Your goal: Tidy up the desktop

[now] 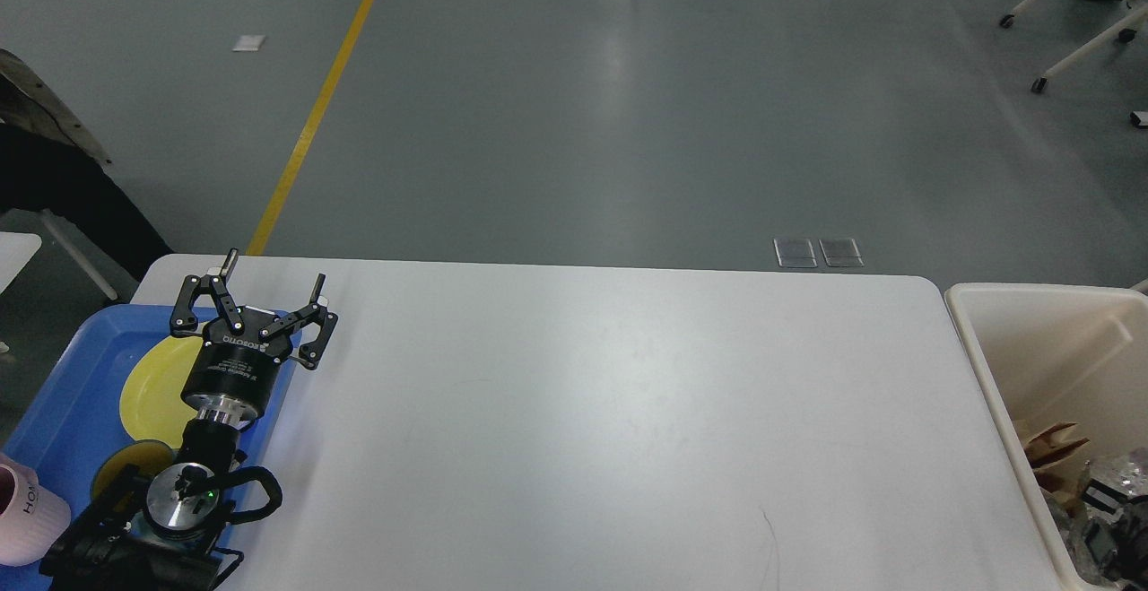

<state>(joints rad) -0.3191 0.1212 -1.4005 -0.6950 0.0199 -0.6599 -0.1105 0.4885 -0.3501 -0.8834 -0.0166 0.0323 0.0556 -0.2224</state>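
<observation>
Desktop [610, 412] fills the frame's lower middle, white, matte and rigid: a surface to clear, not to lift. Left gripper [269, 291], at lower left over the blue tray [63, 394], stands spread wide and empty. Right gripper [1108, 528] shows dark at lower right inside the cream bin [1031, 340]; I cannot tell its state.
</observation>
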